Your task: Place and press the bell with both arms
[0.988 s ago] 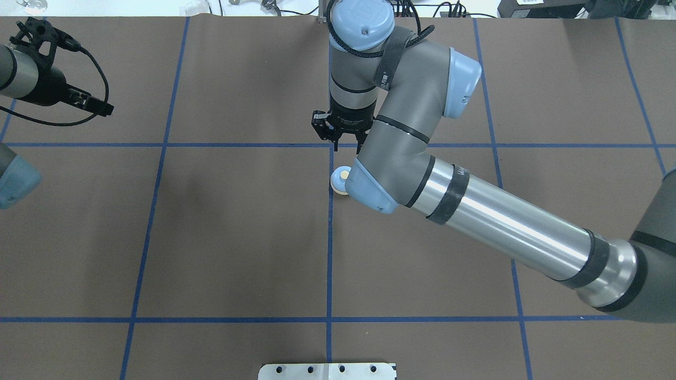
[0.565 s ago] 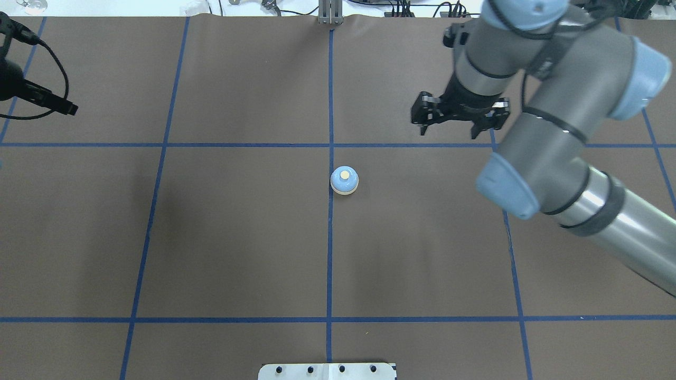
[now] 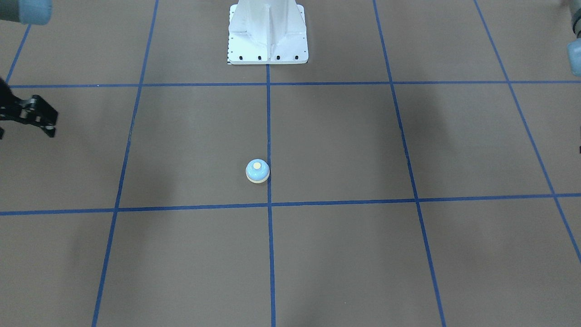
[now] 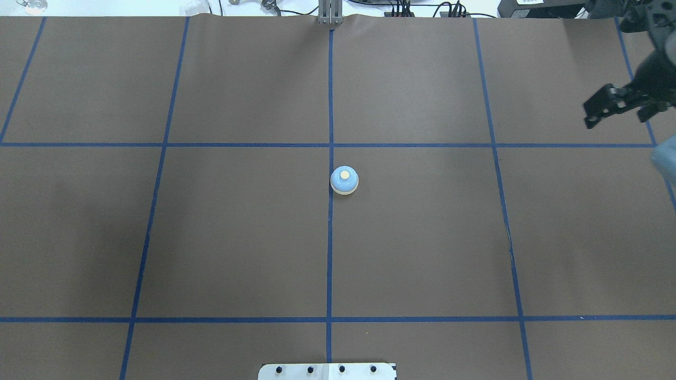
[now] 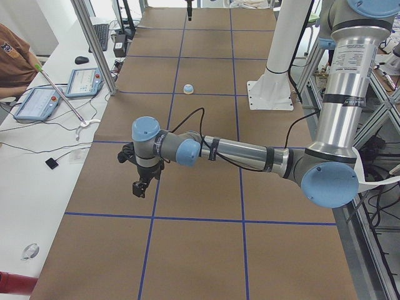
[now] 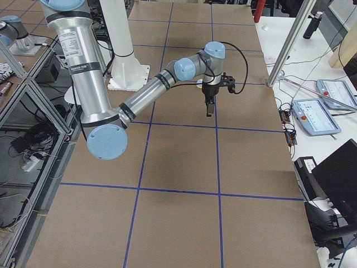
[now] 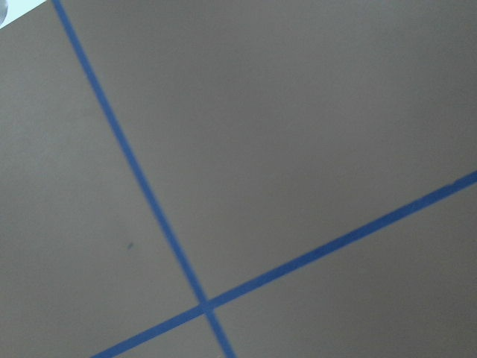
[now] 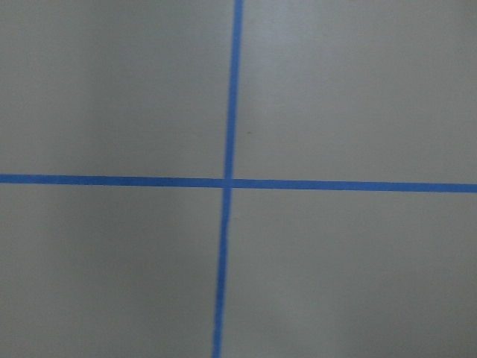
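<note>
The light-blue bell (image 4: 344, 180) with its cream button stands alone on the brown mat, just right of the centre blue line. It also shows in the front-facing view (image 3: 257, 171) and the exterior left view (image 5: 189, 89). My right gripper (image 4: 618, 112) hangs at the table's far right edge, well away from the bell, with its jaws spread and empty. One of its fingers (image 3: 43, 121) shows in the front-facing view. My left gripper (image 5: 140, 185) shows only in the exterior left view, far from the bell, and it is open and empty. Both wrist views show only mat and tape.
The white bolted pedestal (image 3: 268, 36) stands at the robot's side of the table. Blue tape lines (image 4: 330, 264) divide the mat into squares. A side desk with tablets (image 5: 37, 103) and a slanted metal pole (image 5: 94, 44) runs along the table's far side.
My right arm has swung from over the bell out to the table's right edge. My left arm has left the overhead view on the left. The bell has not moved.
</note>
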Controlling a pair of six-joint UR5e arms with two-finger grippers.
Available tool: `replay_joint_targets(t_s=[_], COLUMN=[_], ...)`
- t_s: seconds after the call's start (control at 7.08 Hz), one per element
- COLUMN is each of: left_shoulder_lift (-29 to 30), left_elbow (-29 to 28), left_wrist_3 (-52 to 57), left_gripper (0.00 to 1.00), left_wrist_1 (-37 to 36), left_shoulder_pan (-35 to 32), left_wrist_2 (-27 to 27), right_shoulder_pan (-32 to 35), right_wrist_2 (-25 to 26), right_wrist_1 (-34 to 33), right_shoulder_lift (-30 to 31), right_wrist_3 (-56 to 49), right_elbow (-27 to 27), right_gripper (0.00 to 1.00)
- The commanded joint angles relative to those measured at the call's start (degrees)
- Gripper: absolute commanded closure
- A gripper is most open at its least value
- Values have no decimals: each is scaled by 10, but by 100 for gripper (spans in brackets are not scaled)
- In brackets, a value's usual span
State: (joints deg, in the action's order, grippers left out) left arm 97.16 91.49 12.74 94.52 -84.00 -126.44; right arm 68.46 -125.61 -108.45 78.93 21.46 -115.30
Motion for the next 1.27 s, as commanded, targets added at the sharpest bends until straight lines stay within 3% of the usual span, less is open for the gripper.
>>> replay_joint_targets(t_s=[0.0,0.28,0.85,1.13], left_shoulder_lift=[-16,-31,-56,-64], left_elbow=[1,4,22,23], left_wrist_3=[27,-13,-9,-8], left_gripper=[0,0,0,0], left_wrist_1=[-60,-59,-53,-51], left_shoulder_pan=[-36,-36,-39,-39], left_wrist_2=[-6,-35,-36,-36], right_shoulder_pan=[111,191,200,207], right_wrist_2=[-40,-62,-63,-66], right_wrist_1=[6,6,12,63], right_shoulder_lift=[100,131,146,162], right_wrist_3=[-220,-288,-288,-287], right_elbow=[25,92,132,145], right_gripper=[0,0,0,0])
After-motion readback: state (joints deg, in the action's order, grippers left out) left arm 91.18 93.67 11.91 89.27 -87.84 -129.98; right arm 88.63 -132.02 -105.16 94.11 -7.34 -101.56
